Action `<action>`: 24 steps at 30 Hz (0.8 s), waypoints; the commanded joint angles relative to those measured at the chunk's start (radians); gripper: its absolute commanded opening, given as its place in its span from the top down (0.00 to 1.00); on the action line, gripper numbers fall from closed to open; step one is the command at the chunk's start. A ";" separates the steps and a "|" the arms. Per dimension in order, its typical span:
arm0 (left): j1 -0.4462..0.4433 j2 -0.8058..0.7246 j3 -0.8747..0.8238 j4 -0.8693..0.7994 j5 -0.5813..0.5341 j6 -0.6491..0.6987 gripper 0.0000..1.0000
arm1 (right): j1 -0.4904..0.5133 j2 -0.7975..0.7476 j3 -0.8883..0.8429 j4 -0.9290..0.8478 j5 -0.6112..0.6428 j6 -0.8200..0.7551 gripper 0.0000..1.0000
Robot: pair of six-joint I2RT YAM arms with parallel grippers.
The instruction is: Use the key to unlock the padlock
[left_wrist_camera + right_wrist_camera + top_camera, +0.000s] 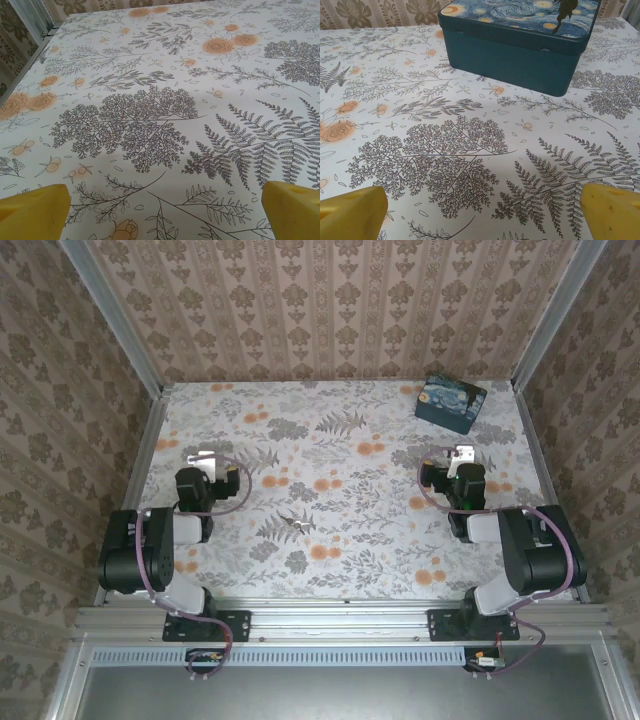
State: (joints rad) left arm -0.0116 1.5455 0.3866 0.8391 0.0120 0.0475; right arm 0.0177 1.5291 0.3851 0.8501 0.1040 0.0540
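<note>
Centre of the worktop (350, 430), a tiny dark piece, probably the padlock (295, 522), lies untouched, left tool (205, 456) and right tool (462, 452) gaping empty, unlocking not begun.

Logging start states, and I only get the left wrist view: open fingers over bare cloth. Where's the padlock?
Observer: In the top view a tiny dark thing, seemingly the padlock, lies near the middle of the table; I can't tell the key apart at that size.
Operator: Anything else on it?
Observer: A blue box stands in the far right corner.
Operator: And the other arm?
Observer: The right gripper is open, empty, facing the box.
</note>
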 commanded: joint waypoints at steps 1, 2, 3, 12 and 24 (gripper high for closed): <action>0.001 -0.004 0.018 0.026 0.009 0.016 0.00 | 0.005 0.000 0.018 0.012 0.005 -0.013 0.00; -0.011 -0.004 0.016 0.029 -0.014 0.022 0.00 | 0.005 0.000 0.017 0.013 0.005 -0.012 0.00; -0.021 -0.005 0.009 0.043 -0.028 0.028 0.00 | 0.005 0.000 0.017 0.013 0.005 -0.012 0.00; 0.005 -0.002 0.020 0.021 0.006 0.011 0.00 | 0.004 0.000 0.020 0.010 0.002 -0.011 0.00; 0.025 -0.119 0.075 -0.180 -0.121 -0.070 0.00 | -0.006 -0.130 0.243 -0.499 0.093 0.048 0.00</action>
State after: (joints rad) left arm 0.0212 1.5085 0.3965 0.7895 0.0032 0.0319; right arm 0.0174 1.4670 0.5053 0.6056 0.1238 0.0589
